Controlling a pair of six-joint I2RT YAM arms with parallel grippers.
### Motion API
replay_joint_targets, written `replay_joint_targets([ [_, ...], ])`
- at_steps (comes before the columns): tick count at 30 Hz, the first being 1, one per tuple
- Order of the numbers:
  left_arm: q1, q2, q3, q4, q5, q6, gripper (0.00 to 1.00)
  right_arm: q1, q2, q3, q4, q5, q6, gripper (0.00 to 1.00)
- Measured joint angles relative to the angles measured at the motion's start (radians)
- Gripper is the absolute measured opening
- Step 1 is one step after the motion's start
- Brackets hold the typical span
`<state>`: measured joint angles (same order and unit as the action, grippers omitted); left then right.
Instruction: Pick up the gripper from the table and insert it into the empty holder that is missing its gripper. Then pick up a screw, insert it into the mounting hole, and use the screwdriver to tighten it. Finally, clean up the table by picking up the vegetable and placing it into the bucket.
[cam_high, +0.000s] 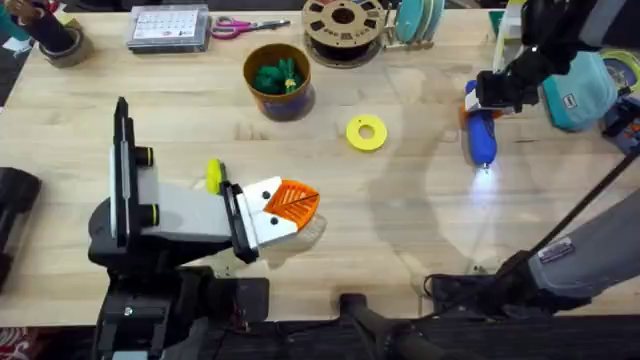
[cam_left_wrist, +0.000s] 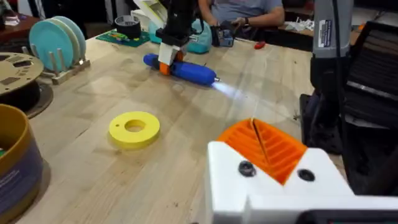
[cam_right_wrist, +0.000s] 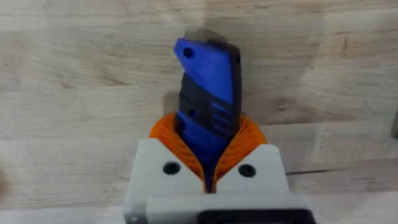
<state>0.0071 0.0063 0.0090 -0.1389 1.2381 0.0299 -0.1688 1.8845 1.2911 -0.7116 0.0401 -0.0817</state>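
My left gripper (cam_high: 300, 203) is shut with nothing between its fingers. Its white holder blocks (cam_left_wrist: 273, 180) carry the orange ribbed gripper pads (cam_left_wrist: 267, 146), and a dark screw head (cam_left_wrist: 247, 168) sits in each block. The blue screwdriver (cam_high: 481, 135) lies low over the table at the right with its tip light on. My right gripper (cam_right_wrist: 208, 152) is shut on the screwdriver (cam_right_wrist: 208, 74) at its rear end. The green vegetable (cam_high: 278, 75) sits inside the bucket (cam_high: 300, 98) at the back centre. The bucket's wall (cam_left_wrist: 15, 165) also shows in the left wrist view.
A yellow ring (cam_high: 366, 133) lies between the bucket and the screwdriver. Along the back edge are a brown spool (cam_high: 343, 25), teal plates in a rack (cam_left_wrist: 59, 40), pink scissors (cam_high: 240, 27) and a keypad box (cam_high: 168, 27). A teal pouch (cam_high: 585, 90) sits far right.
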Motion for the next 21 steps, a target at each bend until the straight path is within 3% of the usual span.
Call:
replay_joint_targets([
  [11,0.000,0.000,0.000,0.000,0.000,0.000,0.004,0.019,-0.167,0.162,0.003,-0.009,0.033,0.025],
  [21,0.000,0.000,0.000,0.000,0.000,0.023,0.004,0.144,-0.317,0.332,0.106,-0.011,0.064,0.025],
])
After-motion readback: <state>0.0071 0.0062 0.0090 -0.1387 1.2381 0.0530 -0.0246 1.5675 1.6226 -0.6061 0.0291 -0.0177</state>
